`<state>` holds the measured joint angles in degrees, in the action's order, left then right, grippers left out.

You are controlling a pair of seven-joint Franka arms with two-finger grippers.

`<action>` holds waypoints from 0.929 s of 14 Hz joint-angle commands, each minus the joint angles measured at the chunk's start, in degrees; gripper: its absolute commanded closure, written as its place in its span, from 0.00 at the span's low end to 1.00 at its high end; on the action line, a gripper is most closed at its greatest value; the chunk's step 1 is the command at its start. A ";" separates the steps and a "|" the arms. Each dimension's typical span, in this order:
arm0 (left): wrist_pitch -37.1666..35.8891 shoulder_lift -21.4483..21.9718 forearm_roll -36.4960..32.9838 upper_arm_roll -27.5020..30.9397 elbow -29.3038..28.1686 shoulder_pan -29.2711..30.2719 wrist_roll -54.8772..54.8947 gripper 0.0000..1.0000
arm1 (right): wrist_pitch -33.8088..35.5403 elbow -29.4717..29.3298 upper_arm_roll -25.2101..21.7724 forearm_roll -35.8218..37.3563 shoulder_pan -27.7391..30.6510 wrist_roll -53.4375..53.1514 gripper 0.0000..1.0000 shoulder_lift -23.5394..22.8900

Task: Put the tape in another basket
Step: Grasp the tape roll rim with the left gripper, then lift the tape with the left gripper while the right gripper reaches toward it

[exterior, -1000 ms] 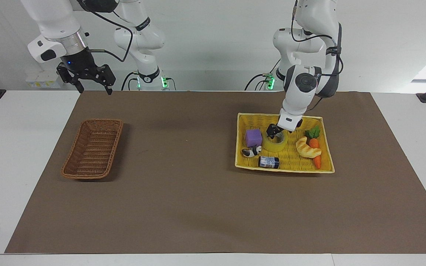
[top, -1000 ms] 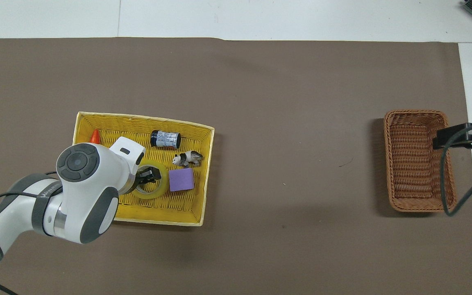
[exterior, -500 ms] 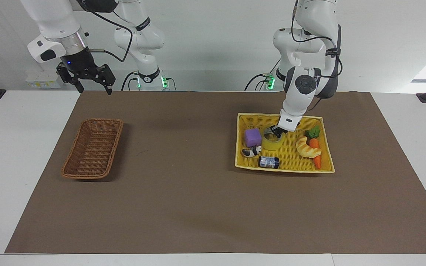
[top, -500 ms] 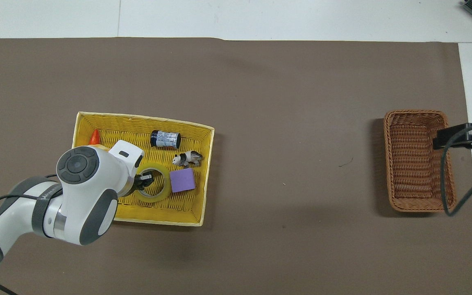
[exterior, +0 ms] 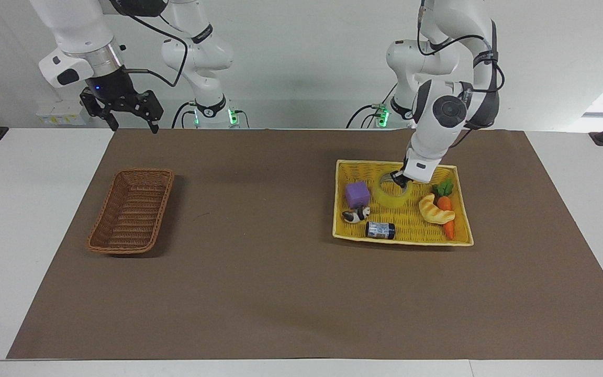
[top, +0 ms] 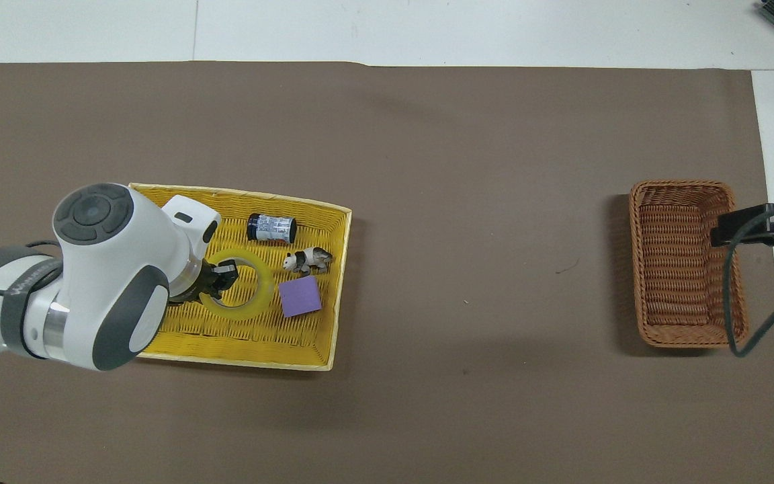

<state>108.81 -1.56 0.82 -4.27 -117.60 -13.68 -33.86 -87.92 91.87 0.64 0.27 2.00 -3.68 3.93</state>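
Observation:
The tape (exterior: 391, 197), a yellowish ring, is inside the yellow basket (exterior: 401, 240), beside the purple cube. My left gripper (exterior: 400, 179) is shut on the ring's wall, one finger inside the hole, and holds the roll tilted with one side raised off the basket floor. In the overhead view the tape (top: 257, 300) and the left gripper (top: 216, 282) show partly under the arm. The brown wicker basket (exterior: 144, 171) lies at the right arm's end of the table and holds nothing. My right gripper (exterior: 133, 123) waits open in the air, between that basket and its base.
In the yellow basket (top: 239, 359) lie a purple cube (exterior: 358, 195), a panda figure (exterior: 356, 214), a dark can (exterior: 380, 230), a croissant (exterior: 436, 209) and a carrot (exterior: 448, 229). A brown mat covers the table between the baskets. The brown basket (top: 681, 183) lies partly under the right gripper (top: 756, 228).
My left gripper has risen with the tape in it. The roll has lifted and tilted. The right arm has not moved.

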 commanded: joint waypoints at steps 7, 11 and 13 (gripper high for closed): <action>-19.86 -1.86 2.96 -0.12 21.97 8.67 11.53 1.00 | -3.47 3.66 0.59 -7.82 -6.11 -1.06 0.00 1.52; -17.15 -1.69 10.57 -0.56 21.36 4.98 11.10 1.00 | -7.87 5.34 0.59 -11.32 -9.55 -4.03 0.00 0.73; -13.29 -1.51 13.67 -1.18 20.39 1.30 10.48 1.00 | -9.71 5.95 0.59 -14.84 -10.61 -8.25 0.00 0.20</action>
<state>93.05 -2.67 12.04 -5.69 -97.78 -9.14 -22.71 -95.33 96.11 1.25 -11.17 -8.29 -8.66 3.84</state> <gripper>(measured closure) 0.775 0.000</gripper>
